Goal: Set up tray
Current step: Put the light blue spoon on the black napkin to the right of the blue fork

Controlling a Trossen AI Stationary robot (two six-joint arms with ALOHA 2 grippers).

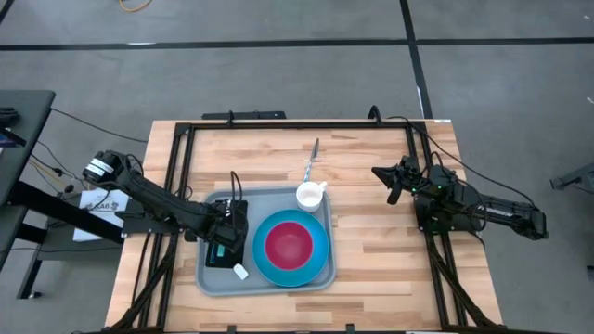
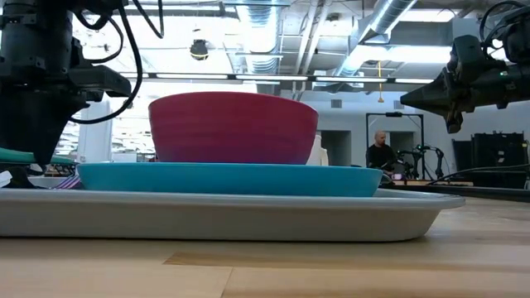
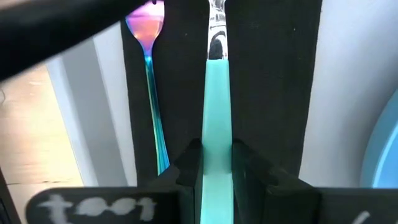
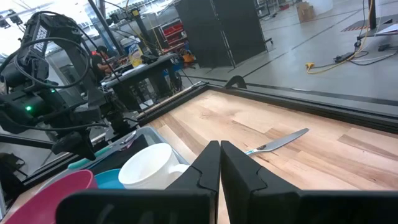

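The light grey-blue tray (image 1: pixel 215 278) lies on the wooden table and carries a blue plate (image 1: pixel 320 264) with a red bowl (image 1: pixel 289 243) and a white cup (image 1: pixel 311 195). A black napkin (image 3: pixel 267 81) lies on the tray's left part, with an iridescent fork (image 3: pixel 148 37) on it. My left gripper (image 1: pixel 227 243) points down over the napkin, shut on a teal-handled utensil (image 3: pixel 216 93); its head is cut off by the picture's edge. My right gripper (image 4: pixel 219 163) hovers shut and empty over the table's right side. My left gripper pinches the utensil's teal handle (image 3: pixel 216 149) between its two fingers (image 3: pixel 186 171), one on each long side. The fingers come from above, pointing down, and lie across the handle. The utensil sits level over the black napkin beside the fork; whether it rests on the cloth cannot be told.
A knife (image 1: pixel 313 158) lies on the bare wood beyond the tray's far edge. A black frame (image 1: pixel 278 123) borders the table top. Open wood stretches to the right of the tray. People (image 2: pixel 381 153) and equipment stand in the room behind.
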